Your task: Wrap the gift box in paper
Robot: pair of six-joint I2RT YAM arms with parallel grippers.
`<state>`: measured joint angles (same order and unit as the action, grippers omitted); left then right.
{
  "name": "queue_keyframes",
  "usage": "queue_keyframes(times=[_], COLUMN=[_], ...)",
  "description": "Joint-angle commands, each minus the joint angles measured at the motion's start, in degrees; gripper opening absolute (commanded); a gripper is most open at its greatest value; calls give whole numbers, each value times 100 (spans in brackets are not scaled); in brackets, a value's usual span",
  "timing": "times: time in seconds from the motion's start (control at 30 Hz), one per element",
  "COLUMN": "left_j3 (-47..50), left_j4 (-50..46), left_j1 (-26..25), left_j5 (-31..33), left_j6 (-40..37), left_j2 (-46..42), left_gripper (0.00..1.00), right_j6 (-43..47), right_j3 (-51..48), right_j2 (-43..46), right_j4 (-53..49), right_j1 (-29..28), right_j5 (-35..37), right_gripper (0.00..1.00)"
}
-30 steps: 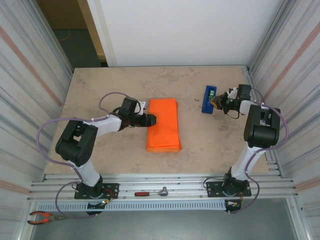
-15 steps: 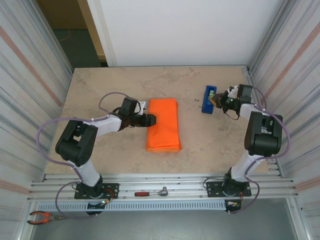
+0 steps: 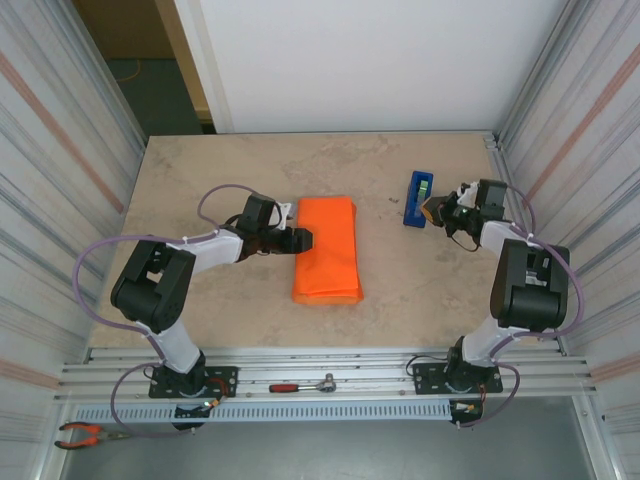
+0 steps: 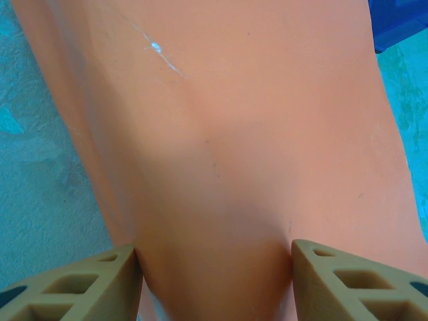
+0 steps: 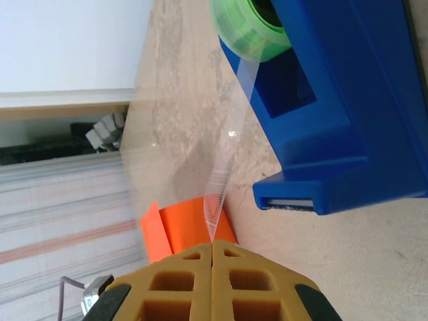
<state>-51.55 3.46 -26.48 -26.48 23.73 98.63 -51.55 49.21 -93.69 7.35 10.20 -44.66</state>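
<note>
The orange paper [image 3: 325, 250] lies folded into a long parcel at mid-table; the gift box is hidden, presumably inside it. My left gripper [image 3: 305, 240] is at the parcel's left edge. In the left wrist view its two fingers stand apart over the paper [image 4: 227, 134], so the left gripper [image 4: 214, 257] is about half open. My right gripper [image 3: 432, 208] sits just right of the blue tape dispenser [image 3: 417, 198]. Seen from the right wrist, the right gripper [image 5: 212, 246] is shut on a clear tape strip [image 5: 224, 167] running from the green roll [image 5: 251, 27].
The blue dispenser [image 5: 348, 100] stands at the back right of the table. Corrugated metal walls close in both sides. A ratchet wrench [image 3: 305, 384] lies on the front rail and pliers [image 3: 85, 433] at the lower left. Bare tabletop [image 3: 420, 280] lies between the parcel and the right arm.
The right arm's wrist has shifted slightly right and toward the near edge, away from the dispenser, still pinching the tape. The left arm and parcel have not moved.
</note>
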Motion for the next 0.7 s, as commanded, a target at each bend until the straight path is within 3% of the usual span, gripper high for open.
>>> queue_keyframes(times=[0.0, 0.67], left_j3=[231, 230], left_j4=[-812, -795], left_j1=[-121, -129], left_j5=[171, 163], left_j6=[-289, -288], left_j2=[381, 383], left_gripper=[57, 57], right_j6=[-193, -402], right_j3=[-190, -720], right_j2=[176, -751], right_j4=[102, 748], right_j1=[-28, -28], right_j5=[-148, 167], right_gripper=[0, 0])
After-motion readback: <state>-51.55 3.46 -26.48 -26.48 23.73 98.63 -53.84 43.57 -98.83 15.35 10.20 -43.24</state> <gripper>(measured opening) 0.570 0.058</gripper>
